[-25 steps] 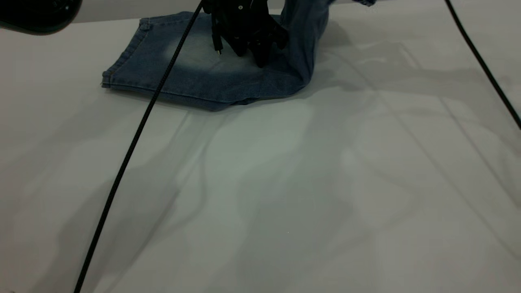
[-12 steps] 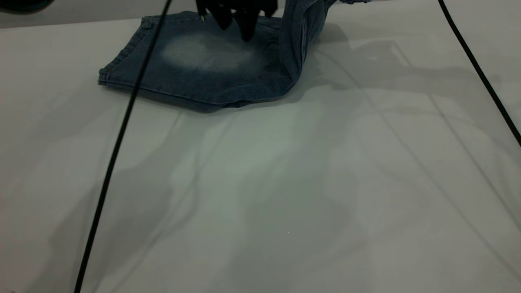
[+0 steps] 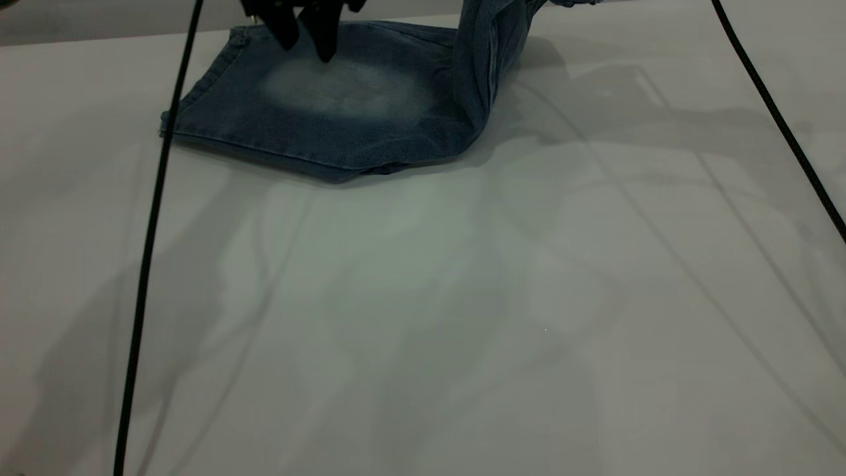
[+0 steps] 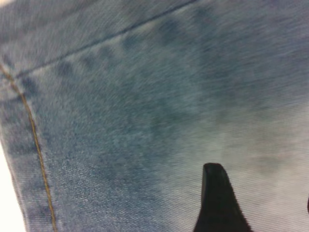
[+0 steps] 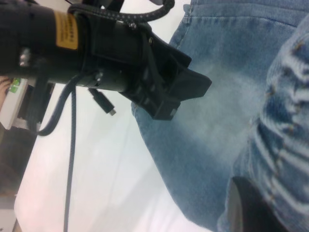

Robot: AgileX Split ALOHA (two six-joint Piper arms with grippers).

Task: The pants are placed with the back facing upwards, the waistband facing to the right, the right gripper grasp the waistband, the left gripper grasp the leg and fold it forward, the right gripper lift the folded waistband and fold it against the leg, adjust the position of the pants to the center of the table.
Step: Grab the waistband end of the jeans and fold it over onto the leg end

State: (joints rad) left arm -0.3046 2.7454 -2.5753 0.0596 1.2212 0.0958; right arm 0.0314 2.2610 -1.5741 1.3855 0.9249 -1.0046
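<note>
The left gripper (image 3: pixel 305 41) hangs at the top of the scene, left of centre, with its two dark fingertips (image 3: pixel 325 46) pointing down, just over the pale, faded patch of the pants (image 3: pixel 344 112); its jaws stand a little apart and hold nothing, and the left wrist view shows one dark fingertip (image 4: pixel 218 200) over bare denim with a seam and orange stitching running beside it. In the right wrist view the same left gripper (image 5: pixel 186 89) appears as a black body with a yellow label, set above the folded cloth. The right gripper itself lies beyond the far edge of the exterior view, but the waistband end of the pants (image 5: pixel 285 121) is drawn up close to its camera, bunched in ridges, so its jaws appear closed on that cloth, though the fingers themselves are mostly hidden. The pants lie folded flat on the far part of the counter (image 3: pixel 423 297), left of centre, hem toward the left, while their right side rises steeply off the surface and out of the picture. Two black cables (image 3: pixel 149 238) cross the view, one at the left, one at the right.
</note>
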